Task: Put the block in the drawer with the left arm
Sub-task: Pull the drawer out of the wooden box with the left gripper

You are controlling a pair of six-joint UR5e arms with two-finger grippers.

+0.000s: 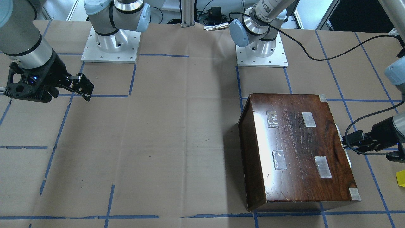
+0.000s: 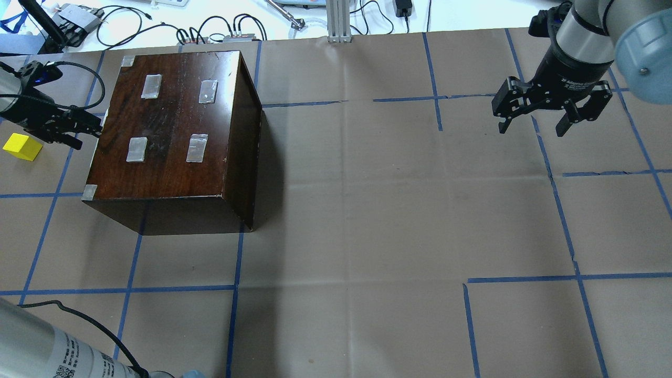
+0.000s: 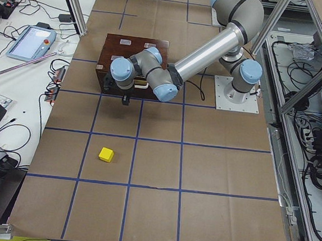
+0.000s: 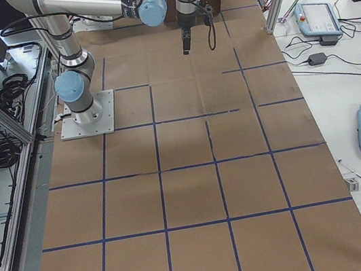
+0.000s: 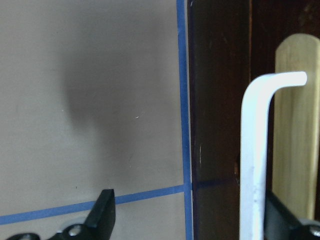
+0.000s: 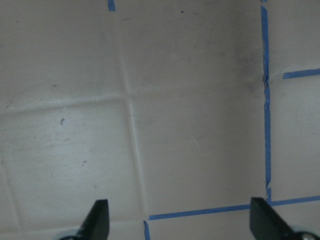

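Observation:
The yellow block lies on the paper left of the dark-brown cabinet; it also shows in the front view and the left side view. My left gripper is open at the cabinet's drawer side, apart from the block. In the left wrist view its fingers straddle a white bar handle on the dark drawer front, with a pale wood strip beside it. The drawer does not stick out. My right gripper is open and empty above bare paper.
Brown paper with blue tape lines covers the table. Both arm bases stand on the robot's side. Cables and devices lie beyond the far edge. The left arm's loose black cable hangs near the cabinet.

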